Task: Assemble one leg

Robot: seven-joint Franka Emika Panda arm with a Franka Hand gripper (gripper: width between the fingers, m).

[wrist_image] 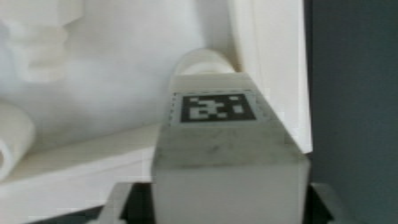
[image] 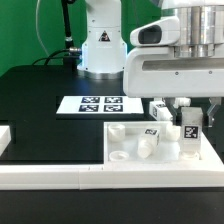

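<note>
My gripper [image: 188,120] is shut on a leg [image: 189,134], a stubby white post with a black-and-white tag on its side. I hold it upright over the right end of the flat white tabletop [image: 128,133]. In the wrist view the leg [wrist_image: 221,135] fills the middle, its tag facing the camera, and the gripper [wrist_image: 222,208] clamps its lower part from both sides. The tabletop [wrist_image: 107,90] lies beyond it, blurred. Whether the leg's far end touches the tabletop is hidden.
Another tagged leg [image: 157,109] stands just behind the tabletop, and four more white parts [image: 147,148] lie on it. The marker board [image: 98,103] lies at the back. A white rail [image: 60,177] runs along the front, with a white block [image: 4,140] at the left.
</note>
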